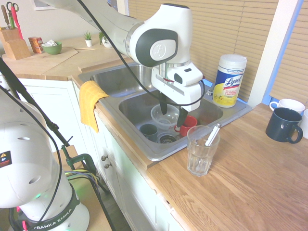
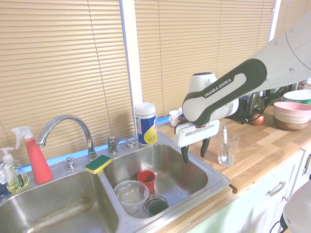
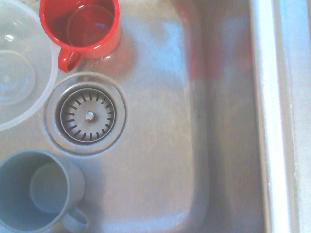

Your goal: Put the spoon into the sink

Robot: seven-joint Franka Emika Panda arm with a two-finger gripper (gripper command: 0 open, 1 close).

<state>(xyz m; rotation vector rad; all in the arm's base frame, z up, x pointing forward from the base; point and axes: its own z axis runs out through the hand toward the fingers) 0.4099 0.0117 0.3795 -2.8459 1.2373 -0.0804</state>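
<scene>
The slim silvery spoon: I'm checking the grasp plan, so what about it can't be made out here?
- Slim silvery spoon bowl: first exterior view, blurred behind the clear drinking glass.
- Second exterior view: spoon too small for detail.
- Wrist view: spoon out of frame; only the stainless steel sink with mugs and a bowl shows.

Bright daylight through blinds (image 2: 68, 63); exterior views washed out, wrist view soft, hazy.

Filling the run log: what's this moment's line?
open gripper over steel sink | silvery spoon in clear glass | not grasped
</scene>
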